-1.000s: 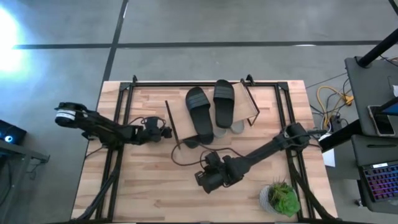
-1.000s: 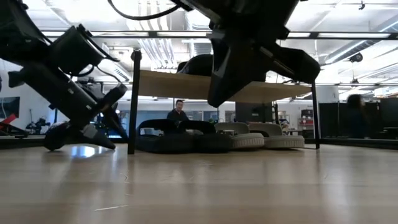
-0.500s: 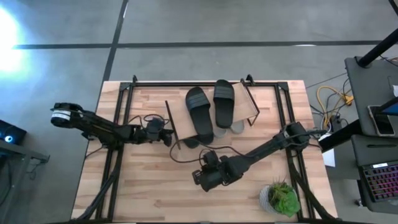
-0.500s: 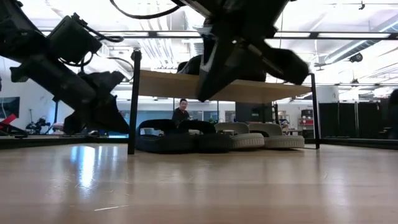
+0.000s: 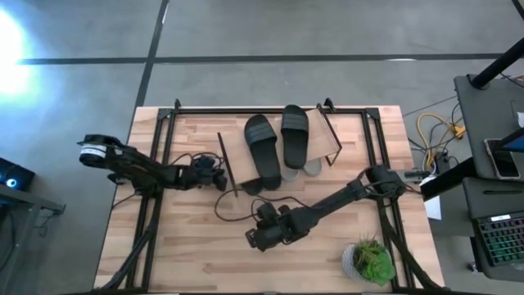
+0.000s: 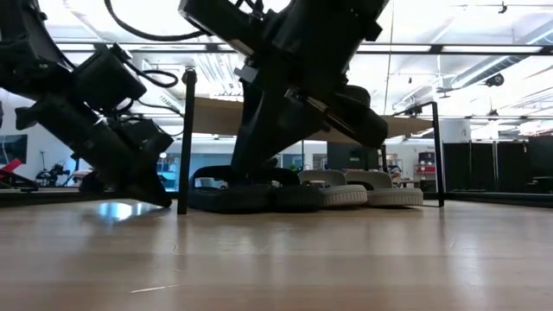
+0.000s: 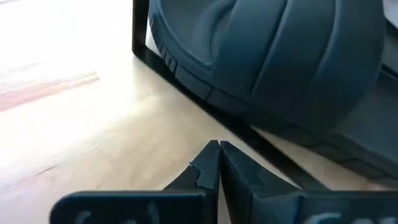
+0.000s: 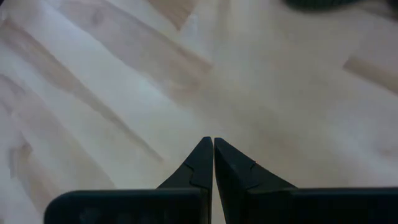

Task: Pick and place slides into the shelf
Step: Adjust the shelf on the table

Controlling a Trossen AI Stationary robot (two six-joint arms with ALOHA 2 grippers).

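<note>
- The shelf [image 5: 278, 135] stands at the far middle of your desk [image 5: 196, 262]; its light wood top rests on thin black legs.
- Two black slides [image 5: 262, 152] lie side by side on the shelf top, the left one angled slightly toward you.
- In the low view you see four more slides on the desk under the shelf: a dark pair [image 6: 251, 197] on the left, a light grey pair [image 6: 363, 192] on the right.
- Your left gripper [image 5: 219, 178] sits low at the shelf's left edge, its fingers [image 7: 208, 168] pressed together and holding nothing. Just ahead of their tips lie a black frame bar and the rounded strap of a dark slide [image 7: 273, 56].
- Your right gripper [image 5: 255, 238] hangs over bare desk in front of the shelf, well apart from the slides; its fingers [image 8: 205, 163] are likewise pressed together and empty.
- A potted green plant [image 5: 370, 260] stands at the desk's near right corner.
</note>
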